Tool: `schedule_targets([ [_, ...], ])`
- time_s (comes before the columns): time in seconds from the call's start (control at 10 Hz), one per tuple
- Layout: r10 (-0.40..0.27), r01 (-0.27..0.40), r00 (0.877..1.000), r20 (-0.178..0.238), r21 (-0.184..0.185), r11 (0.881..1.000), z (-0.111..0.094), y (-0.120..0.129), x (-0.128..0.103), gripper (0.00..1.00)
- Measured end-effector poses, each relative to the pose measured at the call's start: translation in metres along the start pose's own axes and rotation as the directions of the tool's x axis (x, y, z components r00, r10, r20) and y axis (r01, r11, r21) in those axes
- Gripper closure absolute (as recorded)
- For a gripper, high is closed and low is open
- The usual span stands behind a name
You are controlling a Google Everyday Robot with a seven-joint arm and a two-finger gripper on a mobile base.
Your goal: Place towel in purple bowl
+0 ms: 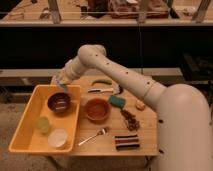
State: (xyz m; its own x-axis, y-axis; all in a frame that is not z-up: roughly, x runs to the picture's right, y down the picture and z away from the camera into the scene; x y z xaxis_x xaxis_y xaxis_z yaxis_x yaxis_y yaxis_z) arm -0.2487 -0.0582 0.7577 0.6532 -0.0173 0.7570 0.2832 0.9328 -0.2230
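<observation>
The towel (63, 80), a small grey-blue cloth, hangs from my gripper (63, 84), which is shut on it. Both are over the back edge of the yellow tray (21, 131), just above and slightly behind the purple bowl (59, 102). The bowl is round and dark, sits in the back part of the tray, and holds nothing. My arm reaches in from the right across the back of the table.
The tray also holds a green cup (42, 124) and a white cup (57, 138). On the wooden table are an orange bowl (97, 109), a teal sponge (117, 101), a fork (94, 135), a black-and-red striped piece (126, 142) and a white-handled utensil (100, 90).
</observation>
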Motion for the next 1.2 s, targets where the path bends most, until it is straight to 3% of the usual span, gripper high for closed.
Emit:
schedule_targets([
  [0.3,-0.036,0.036,0.999,0.007,-0.068,0.997,0.051,0.004,-0.011,0.97],
  [0.5,-0.033,0.031,0.999,-0.010,-0.120,0.992,0.081,0.018,0.007,0.97],
  [0.8,-0.021,0.014,0.999,-0.039,-0.168,0.986,0.092,0.040,0.041,0.97],
  [1.0,-0.038,0.029,0.998,-0.043,-0.205,0.978,0.096,0.050,0.046,0.94],
  [1.1,-0.053,0.044,0.998,-0.038,-0.219,0.975,0.099,0.055,0.044,0.88],
  [1.2,-0.073,0.064,0.997,-0.031,-0.235,0.970,0.101,0.061,0.042,0.74],
])
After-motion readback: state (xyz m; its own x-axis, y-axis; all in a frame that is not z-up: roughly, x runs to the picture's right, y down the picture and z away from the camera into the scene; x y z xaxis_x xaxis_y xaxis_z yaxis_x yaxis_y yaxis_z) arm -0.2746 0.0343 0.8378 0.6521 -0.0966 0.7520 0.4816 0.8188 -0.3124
